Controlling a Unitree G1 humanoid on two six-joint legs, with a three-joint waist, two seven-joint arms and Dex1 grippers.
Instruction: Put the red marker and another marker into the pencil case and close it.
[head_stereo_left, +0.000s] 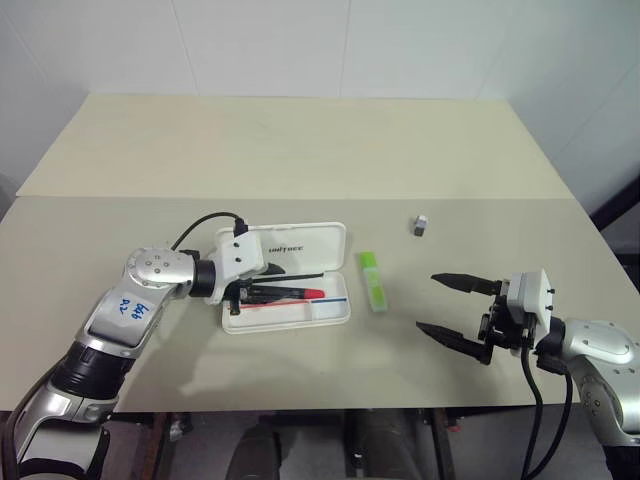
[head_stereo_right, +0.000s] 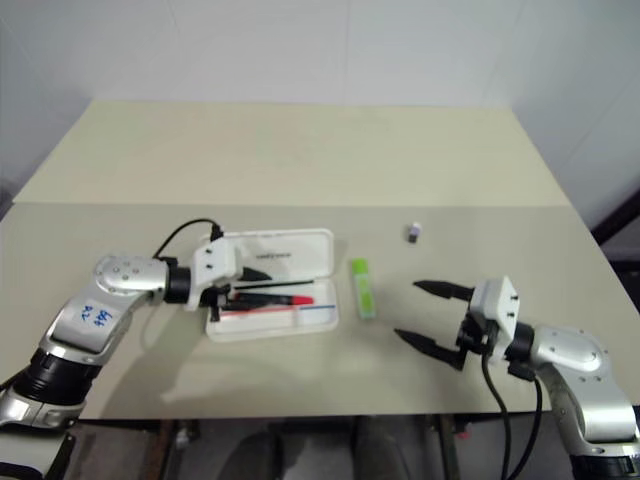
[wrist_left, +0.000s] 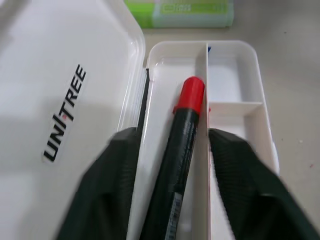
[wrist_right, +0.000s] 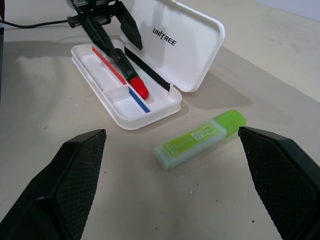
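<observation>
The white pencil case (head_stereo_left: 300, 243) lies open at mid-table, its lid with "UNITREE" folded back. The red marker (wrist_left: 182, 135), black with a red cap, lies lengthwise in the long compartment of the tray (wrist_right: 150, 116). My left gripper (head_stereo_left: 255, 288) hangs over the tray, open, one finger on each side of the marker with a gap on both sides. The other marker, a light-green highlighter (head_stereo_left: 373, 280), lies on the table just right of the case. My right gripper (head_stereo_left: 427, 301) is open and level to the right of the highlighter, pointing toward it with nothing between its fingers.
A tiny grey-white block (head_stereo_left: 420, 224) sits on the table behind the highlighter. The beige table (head_stereo_left: 300, 150) stretches far back, with a seam across its middle. Its front edge runs close below both arms.
</observation>
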